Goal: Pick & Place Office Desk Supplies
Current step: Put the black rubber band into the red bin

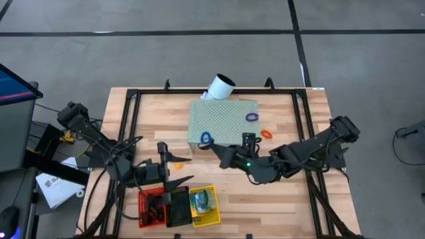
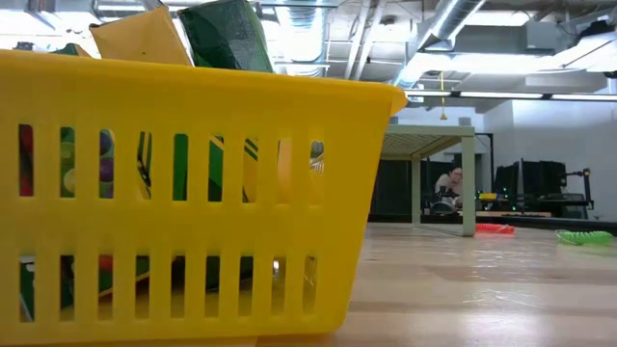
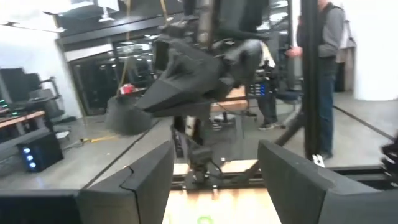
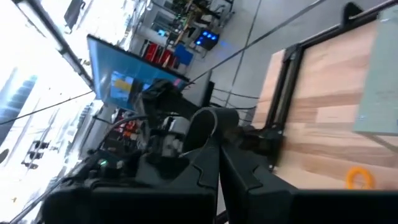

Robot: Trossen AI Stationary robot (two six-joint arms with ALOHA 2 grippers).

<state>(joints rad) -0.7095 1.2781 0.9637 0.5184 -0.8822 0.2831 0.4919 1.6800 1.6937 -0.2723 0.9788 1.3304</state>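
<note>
Your left gripper (image 1: pixel 174 161) stands with its fingers (image 3: pixel 292 180) well apart and nothing between them, hovering above the bins; your right gripper (image 1: pixel 214 148) is pinched closed on a loop, by the perforated block (image 1: pixel 222 122). The blue loop (image 1: pixel 206 138) looks light, thin and floppy, so pinch across its band.

Robotics lab: exposed ceiling ducts (image 2: pixel 453 39), monitors (image 4: pixel 134 78), concrete floor (image 1: pixel 133 53).
</note>
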